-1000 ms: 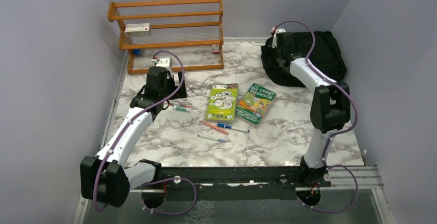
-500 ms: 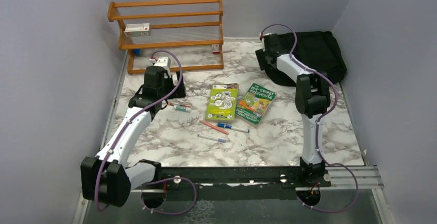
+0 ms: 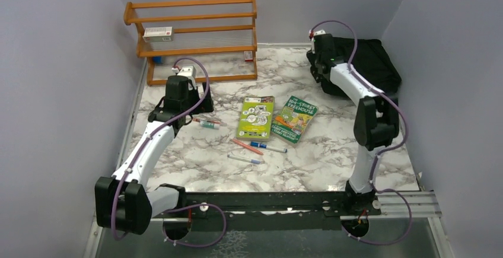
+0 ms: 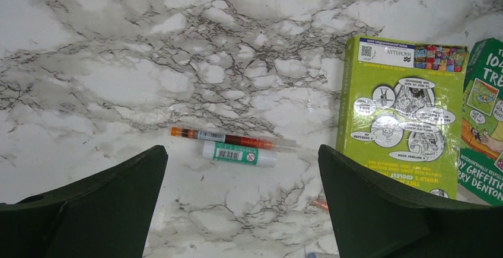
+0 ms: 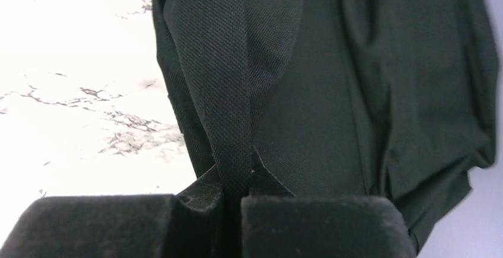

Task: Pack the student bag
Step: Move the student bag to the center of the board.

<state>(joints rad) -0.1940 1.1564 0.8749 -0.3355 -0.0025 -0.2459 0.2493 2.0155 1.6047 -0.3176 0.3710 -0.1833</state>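
Inside right tool (image 5: 232, 206), student bag (image 5: 356, 92) strap (image 5: 228, 80).

Item count, as seen from here.
1 black backpack (image 3: 373, 62); 2 books: lime-green book (image 3: 255, 117), dark-green book (image 3: 295, 118); 5 writing items: orange pen (image 4: 234, 139), green-label marker (image 4: 238, 154), red pen (image 3: 245, 145), blue-capped marker (image 3: 267, 147), white pen (image 3: 244, 159); 1 wooden rack (image 3: 190, 3) with 3 small items: white box (image 3: 157, 32), red bit (image 3: 248, 56), blue bit (image 3: 157, 60).

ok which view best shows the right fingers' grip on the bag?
Right wrist: right fingers pinch a strap of the student bag, close up. Top external shows the bag, but the arm hides the grip. Left wrist misses it.
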